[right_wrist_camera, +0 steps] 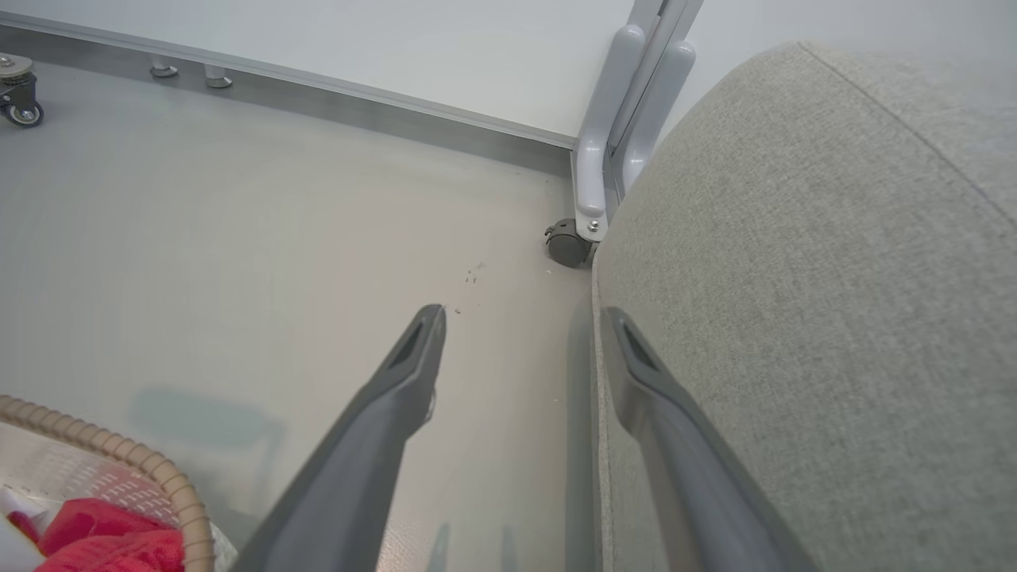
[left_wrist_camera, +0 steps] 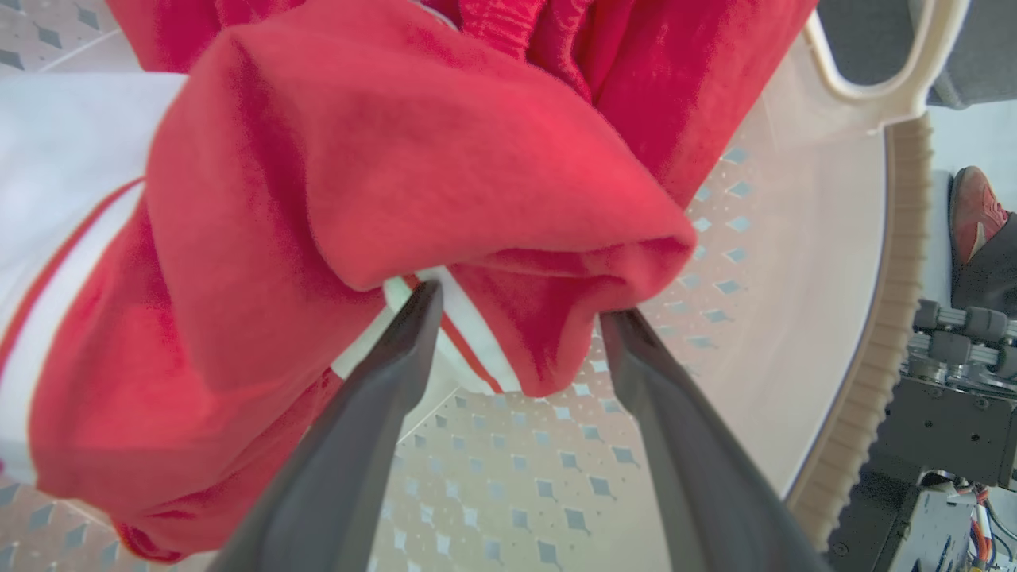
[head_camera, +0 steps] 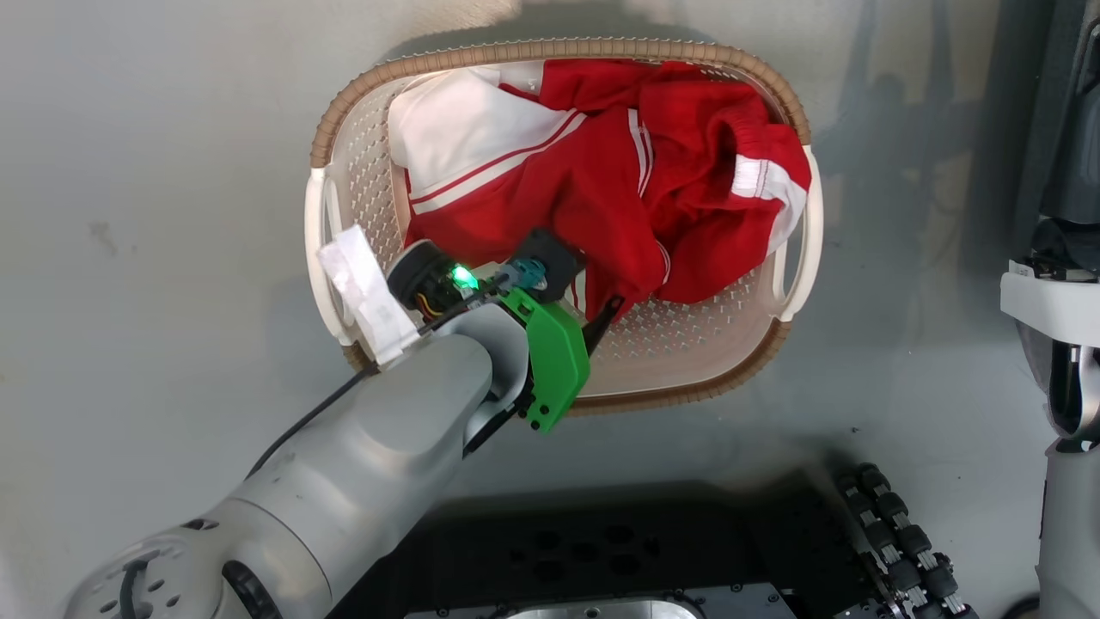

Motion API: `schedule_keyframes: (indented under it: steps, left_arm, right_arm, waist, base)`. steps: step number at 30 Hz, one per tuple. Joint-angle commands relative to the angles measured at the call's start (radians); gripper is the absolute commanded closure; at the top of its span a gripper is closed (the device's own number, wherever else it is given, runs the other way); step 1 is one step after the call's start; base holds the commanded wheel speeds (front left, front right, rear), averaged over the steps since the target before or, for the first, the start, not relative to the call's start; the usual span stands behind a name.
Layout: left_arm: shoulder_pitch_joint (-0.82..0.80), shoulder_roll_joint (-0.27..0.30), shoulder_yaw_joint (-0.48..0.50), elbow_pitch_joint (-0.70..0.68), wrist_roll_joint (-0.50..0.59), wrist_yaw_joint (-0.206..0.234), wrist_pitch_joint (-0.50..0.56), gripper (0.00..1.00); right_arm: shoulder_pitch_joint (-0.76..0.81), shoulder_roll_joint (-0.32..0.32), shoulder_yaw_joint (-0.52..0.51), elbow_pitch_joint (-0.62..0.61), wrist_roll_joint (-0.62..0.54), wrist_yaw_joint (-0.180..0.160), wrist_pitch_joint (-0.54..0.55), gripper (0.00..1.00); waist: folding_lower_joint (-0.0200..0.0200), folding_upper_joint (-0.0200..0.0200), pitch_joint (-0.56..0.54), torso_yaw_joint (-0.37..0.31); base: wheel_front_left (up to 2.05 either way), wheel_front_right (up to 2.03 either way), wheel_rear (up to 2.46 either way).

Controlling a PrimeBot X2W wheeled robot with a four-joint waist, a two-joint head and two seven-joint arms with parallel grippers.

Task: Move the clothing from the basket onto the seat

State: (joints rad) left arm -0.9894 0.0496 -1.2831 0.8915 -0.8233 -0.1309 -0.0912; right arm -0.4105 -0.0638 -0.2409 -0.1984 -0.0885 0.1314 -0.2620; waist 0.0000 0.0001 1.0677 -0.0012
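**Left end effector open astride a fold of clothing in the basket; nothing moved to the seat yet**

Location of goods. The clothing (head_camera: pixel 601 172), red with white stripes and panels, lies heaped in the basket (head_camera: pixel 687 391), which stands on the floor (head_camera: pixel 155 172). The heap's long axis runs from one side handle to the other. One sleeve or leg rests against the inner wall by the handle on the robot's right. The bare perforated bottom of the basket shows on the side nearest the robot.

Left arm. The left end effector (left_wrist_camera: pixel 520 310) reaches down into the near part of the basket. Its fingers stand well apart and grip nothing. In the left wrist view, a hanging fold of red cloth with a white stripe sits directly ahead, between the two fingertips and touching or just overlapping them. The fold's lower edge runs across the gap from one finger to the other.

Right arm. The right end effector (right_wrist_camera: pixel 523 318) is likewise spread and holds nothing. It hangs above the floor just beside the seat (right_wrist_camera: pixel 794 278), well apart from the clothing, with the basket rim at the lower left corner of its view.

Assessment. The left arm is plainly the nearer. The coming move turns on the fold lying between its fingers: closing them as they stand should pinch the cloth. How many layers or garments would come up with it cannot be told. The seat lies off to the robot's right, so a carry across the basket would follow.
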Motion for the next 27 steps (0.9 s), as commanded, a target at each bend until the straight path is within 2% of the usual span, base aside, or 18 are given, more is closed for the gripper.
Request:
schedule_keyframes:
  steps: [1,4,7,8,9,11,23,27]
  left_arm:
    - [-0.022,0.002,0.002,-0.006,-0.025,0.0,-0.013,0.0]
    - [-0.034,0.003,0.002,-0.032,-0.062,0.0,-0.029,0.0]
    - [-0.037,0.003,0.002,-0.044,-0.053,0.0,-0.041,0.0]
    - [-0.038,0.003,0.002,-0.045,-0.054,0.0,-0.05,0.04]
    - [-0.038,0.003,0.002,-0.046,-0.055,0.0,-0.054,0.62]
    - [-0.04,0.003,0.002,-0.046,-0.044,0.0,-0.068,1.0]
    - [-0.091,0.003,0.01,0.001,0.001,0.003,-0.174,1.0]
    - [-0.088,0.003,0.077,-0.003,0.038,0.049,-0.174,1.0]
  right_arm:
    - [0.006,-0.003,0.001,-0.003,0.001,-0.001,-0.004,0.0]
    - [0.002,-0.006,0.004,-0.003,0.003,-0.001,-0.004,0.0]
    - [-0.001,-0.005,0.006,-0.001,0.004,-0.001,-0.004,0.0]
    - [-0.001,-0.005,0.006,-0.001,0.004,-0.001,-0.004,0.0]
    - [-0.001,-0.005,0.007,-0.001,0.004,-0.001,-0.004,0.0]
    - [-0.002,-0.005,0.008,0.0,0.005,-0.001,-0.004,0.0]
    - [-0.003,-0.002,-0.005,0.001,0.008,-0.001,-0.004,0.0]
    - [-0.007,-0.004,-0.011,0.001,0.008,-0.001,-0.004,0.0]
  waist:
    - [0.0,-0.0001,0.005,0.001]
    - [0.0,-0.0001,0.013,0.002]
    - [0.0,-0.0001,0.016,0.002]
    - [0.0,-0.0001,0.017,0.002]
    - [0.0,-0.0001,0.018,0.002]
    - [0.0,-0.0001,0.019,0.0]
    - [0.0,-0.0001,0.014,0.016]
    - [0.0,-0.0001,0.005,0.033]
  base:
    - [0.0,0.0,0.0]
    - [0.0,0.0,0.0]
    - [0.0,0.0,0.0]
    - [0.0,0.0,0.0]
    - [0.0,0.0,0.0]
    - [0.0,0.0,0.0]
    - [0.0,0.0,0.0]
    - [0.0,0.0,0.0]
